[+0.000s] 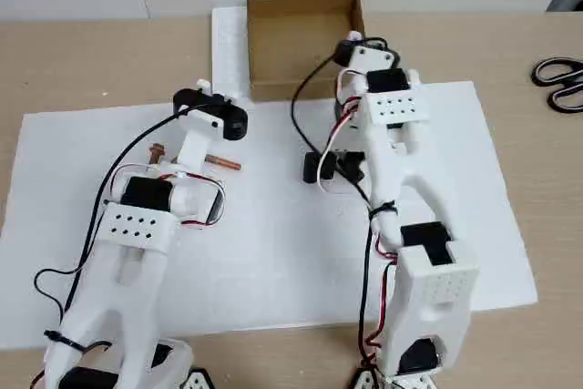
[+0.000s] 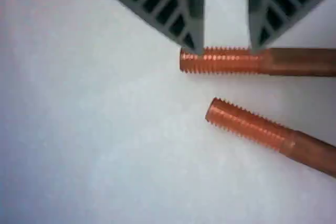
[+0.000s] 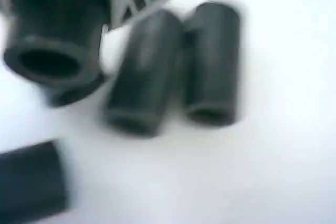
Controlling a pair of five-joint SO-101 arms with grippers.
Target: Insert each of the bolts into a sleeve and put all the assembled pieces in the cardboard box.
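Note:
Two copper bolts lie on the white paper. In the left wrist view, my left gripper (image 2: 226,45) is open, its grey fingertips (image 2: 191,38) resting on the threaded end of one bolt (image 2: 252,60). The other bolt (image 2: 268,129) lies just beside it. From above, this gripper (image 1: 179,159) sits among the bolts (image 1: 223,163). My right gripper (image 1: 332,168) is down at the black sleeves. It appears shut on one sleeve (image 3: 50,51), whose bore faces the camera. Two more sleeves (image 3: 144,72) (image 3: 212,64) lie side by side, and another sleeve (image 3: 31,182) lies apart.
The open cardboard box (image 1: 305,38) stands at the back centre, just beyond the right arm's wrist. Scissors (image 1: 560,84) lie at the far right on the wooden table. White paper (image 1: 273,261) covers the work area, with bare room between the arms.

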